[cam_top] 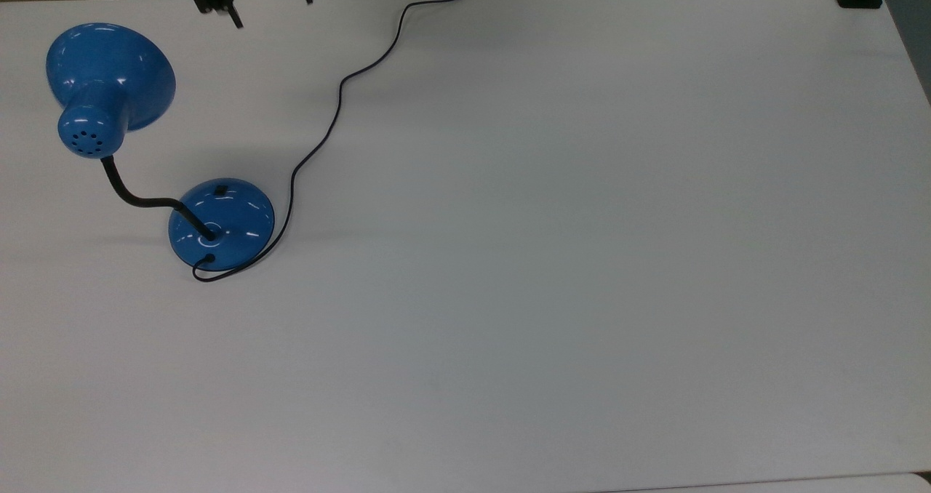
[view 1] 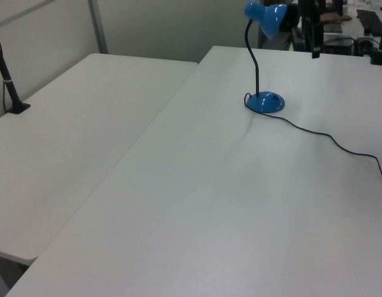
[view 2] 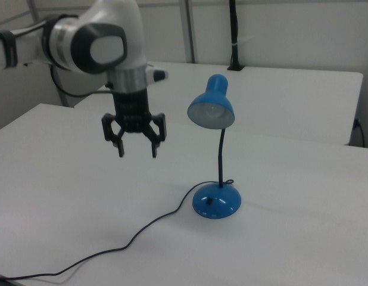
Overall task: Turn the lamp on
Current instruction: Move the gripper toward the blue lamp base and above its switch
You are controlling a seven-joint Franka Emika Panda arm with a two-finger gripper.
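The black two-finger gripper point(view 2: 136, 145) hangs wide open, high, at ten o'clock of the glossy blue gooseneck lamp point(view 2: 216, 200); best descend squarely onto its small black switch point(cam_top: 219, 187).

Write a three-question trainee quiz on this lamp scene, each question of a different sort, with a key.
1. True or false: the gripper is touching the lamp.
2. Multiple choice: where is the switch? A) on the shade B) on the base C) on the cord
3. Fill in: in the right view, the gripper's fingers are ____ and point down at the table.

Key:
1. False; it hangs in the air to the right view's left of the shade.
2. B; it is the small black part on the round blue base.
3. Open, holding nothing.
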